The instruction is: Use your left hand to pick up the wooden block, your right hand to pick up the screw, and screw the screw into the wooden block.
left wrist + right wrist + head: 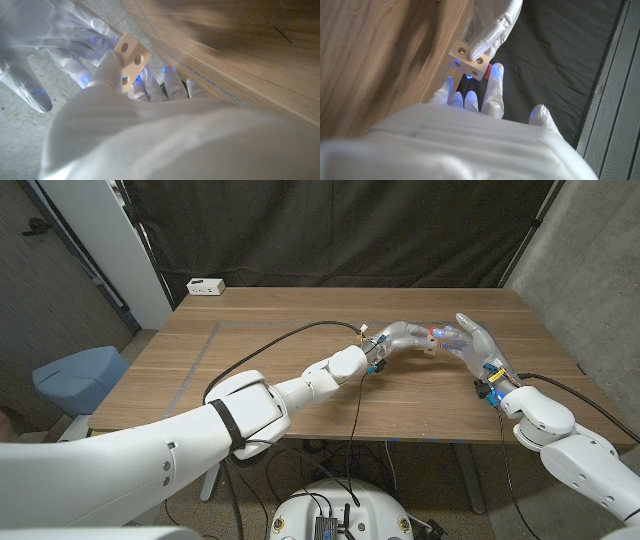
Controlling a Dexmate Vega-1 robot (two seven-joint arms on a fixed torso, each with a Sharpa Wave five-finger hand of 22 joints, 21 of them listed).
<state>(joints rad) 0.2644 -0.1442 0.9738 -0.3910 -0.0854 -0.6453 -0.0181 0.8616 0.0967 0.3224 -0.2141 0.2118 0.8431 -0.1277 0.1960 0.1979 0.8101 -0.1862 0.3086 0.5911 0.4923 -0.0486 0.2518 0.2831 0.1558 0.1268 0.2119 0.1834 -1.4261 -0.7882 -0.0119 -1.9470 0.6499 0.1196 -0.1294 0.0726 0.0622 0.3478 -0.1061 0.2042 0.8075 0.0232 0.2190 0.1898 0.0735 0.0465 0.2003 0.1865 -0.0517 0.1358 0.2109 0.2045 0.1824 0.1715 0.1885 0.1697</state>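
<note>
I see both of my robot's arms reaching in over a wooden bench (250, 350), meeting above its right half. My left hand (405, 336) holds the wooden block (131, 59) pinched between its fingertips; the left wrist view shows a pale block with 3 round holes across two faces. The right wrist view shows the same block held off the bench, near its edge, with 1 finger (487, 40) of the left hand pressed on its top. My right hand (472, 338) stands just beside the left one, fingers reaching toward the block. In the right wrist view its fingertips sit right under the block, and a small red thing (489, 67), perhaps the screw, shows between a fingertip and the block. I cannot tell whether the right hand is gripping it. A white box (206, 286) sits at the bench's far left corner.
</note>
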